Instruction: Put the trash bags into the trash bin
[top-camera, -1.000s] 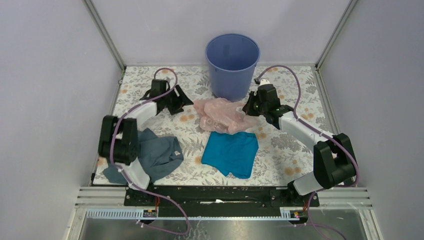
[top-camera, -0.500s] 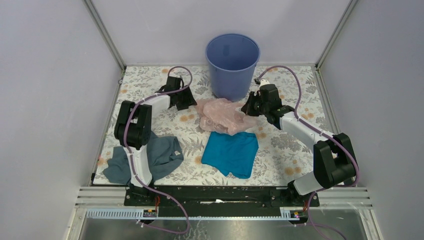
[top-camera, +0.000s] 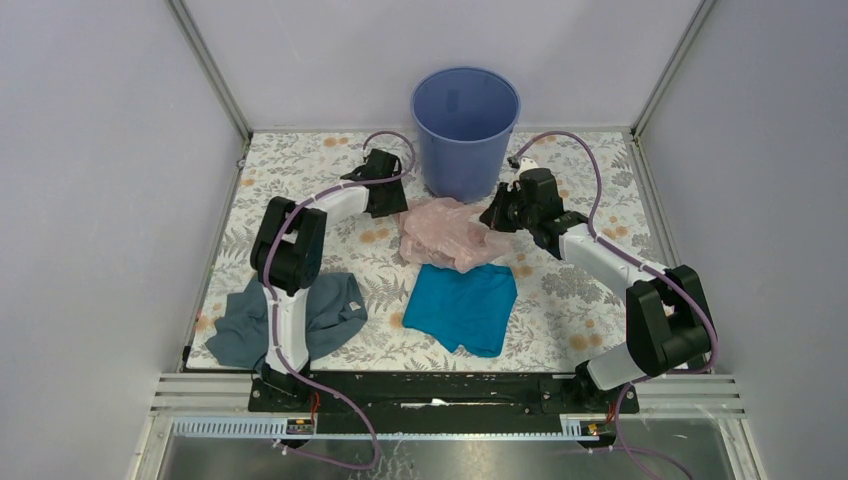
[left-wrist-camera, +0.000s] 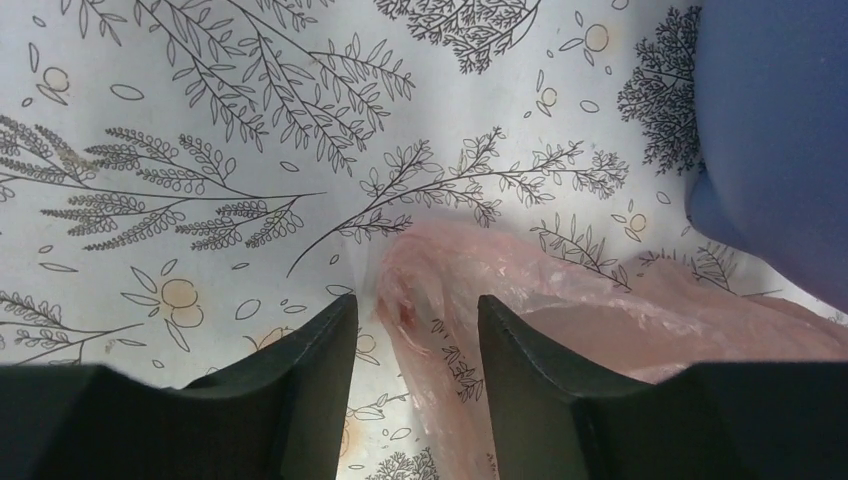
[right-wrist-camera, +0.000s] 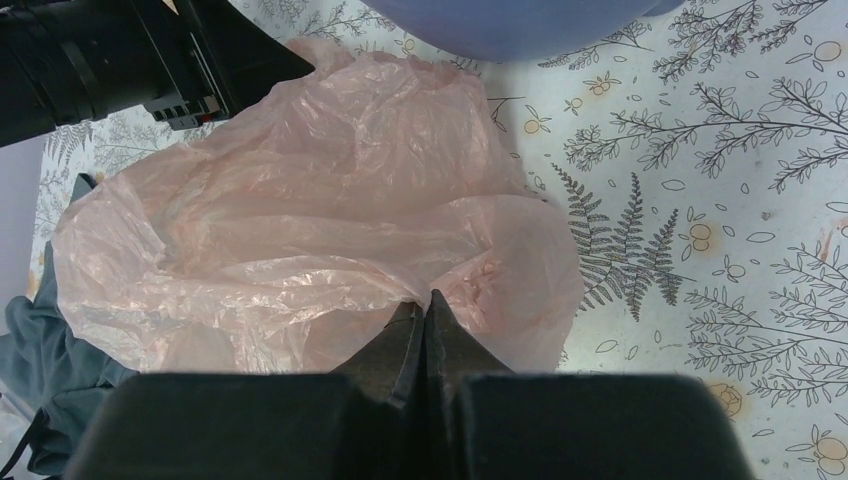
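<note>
Directly in front of the blue trash bin (top-camera: 465, 130), a crumpled translucent pink trash bag (top-camera: 445, 232) lay flat, right gripper (right-wrist-camera: 425, 320) clamped on its edge, left gripper (left-wrist-camera: 415, 340) spread apart at its corner.

Floral-patterned table (top-camera: 560, 310). A blue trash bin (top-camera: 465, 130) stands upright at its far edge, with a crumpled pink trash bag (top-camera: 440, 230) just in front. Nearer lie a teal cloth (top-camera: 462, 305), centre, and a grey cloth (top-camera: 335, 310), left.

Plain lavender walls (top-camera: 100, 200); floral-patterned tabletop (top-camera: 560, 300); aluminium frame posts (top-camera: 207, 65) at corners.
</note>
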